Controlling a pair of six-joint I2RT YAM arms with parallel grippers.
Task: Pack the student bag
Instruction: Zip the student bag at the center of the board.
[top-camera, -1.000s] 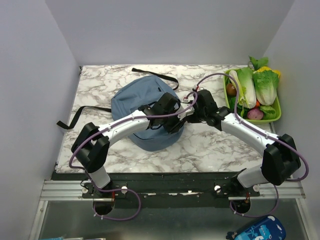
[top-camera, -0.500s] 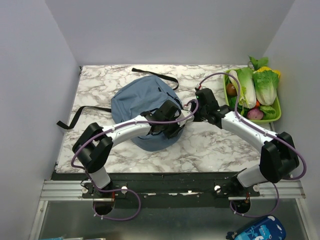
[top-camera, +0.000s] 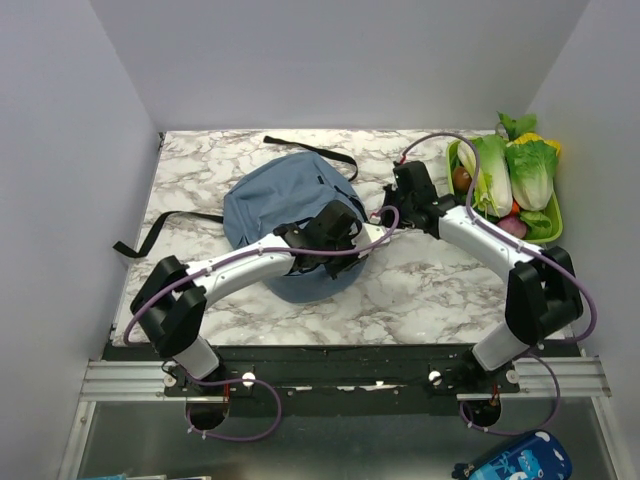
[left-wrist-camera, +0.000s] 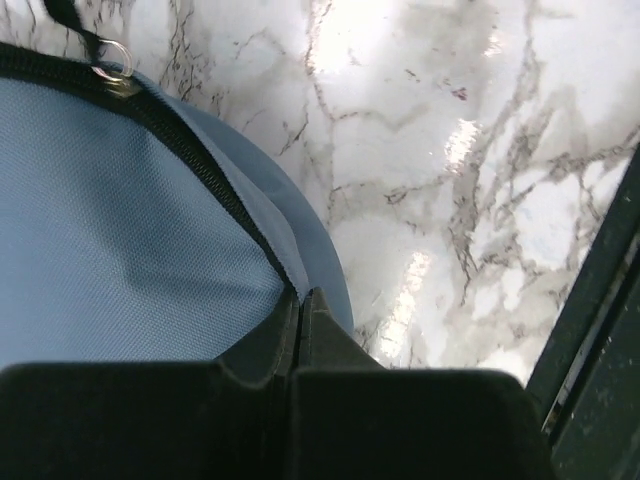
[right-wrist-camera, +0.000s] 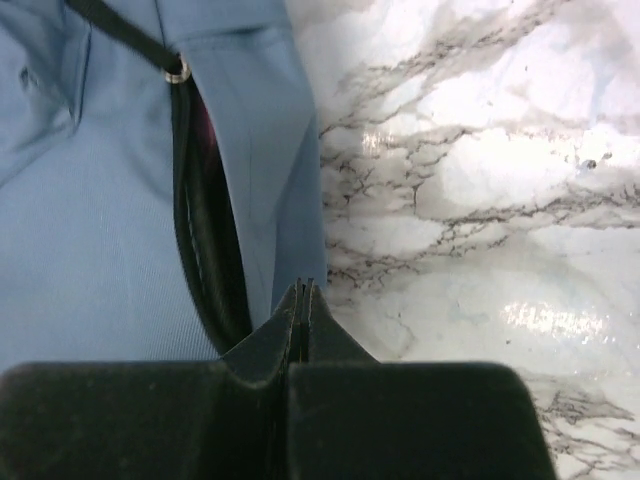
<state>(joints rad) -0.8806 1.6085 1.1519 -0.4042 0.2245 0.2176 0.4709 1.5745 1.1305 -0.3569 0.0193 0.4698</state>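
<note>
The student bag (top-camera: 270, 195), soft dusty-blue with black straps, lies on the marble table left of centre. My left gripper (top-camera: 348, 252) is at its near right rim. In the left wrist view the jaws (left-wrist-camera: 300, 295) are shut where the black zipper line of the bag (left-wrist-camera: 120, 220) runs into the tips. My right gripper (top-camera: 383, 215) reaches in from the right. Its jaws (right-wrist-camera: 303, 285) are shut on nothing, just above the edge of the bag's blue flap (right-wrist-camera: 270, 150), beside a dark opening with something pink inside. A zipper pull ring (left-wrist-camera: 115, 70) lies further along the zipper.
A green tray (top-camera: 555, 232) of vegetables stands at the right edge, close behind the right arm. Black straps trail to the left (top-camera: 165, 225) and behind the bag (top-camera: 310, 148). A bright blue pouch (top-camera: 520, 462) lies below the table front. The dark front rail (left-wrist-camera: 600, 340) is near.
My left gripper has gone from half open to shut at the bag's zipper edge. The right gripper, shut throughout, has drawn back toward the far right.
</note>
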